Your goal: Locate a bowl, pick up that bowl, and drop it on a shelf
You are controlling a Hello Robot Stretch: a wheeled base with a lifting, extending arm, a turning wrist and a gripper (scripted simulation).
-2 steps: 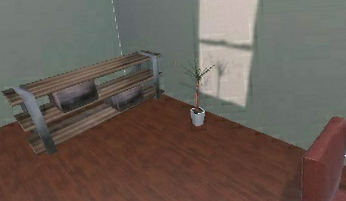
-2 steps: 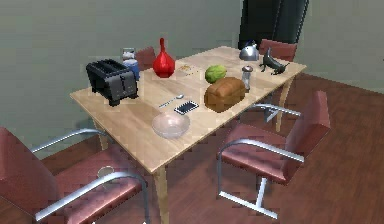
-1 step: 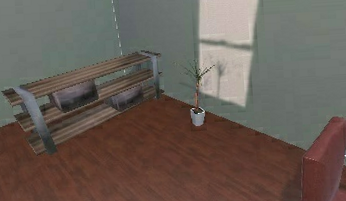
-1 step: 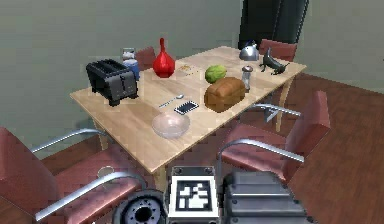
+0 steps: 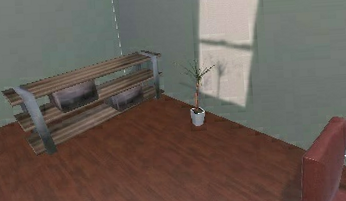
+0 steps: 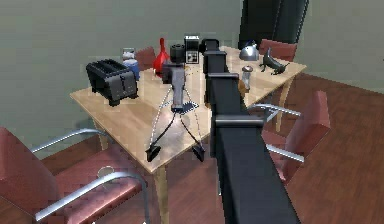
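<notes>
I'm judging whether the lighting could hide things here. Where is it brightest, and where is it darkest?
Forward view: a bright patch of light lies on the wall behind the potted plant, while the lower tiers of the shelf sit in shade. Arm side view: the table is evenly lit with no glare, and the arm is the darkest area.

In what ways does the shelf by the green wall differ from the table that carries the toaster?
The shelf has three plank levels in a grey frame; the table has one light top on legs. The shelf holds two boxes; the table carries a black toaster and many small things. The shelf stands against a wall; the table has red chairs around it. Both have wooden surfaces.
</notes>
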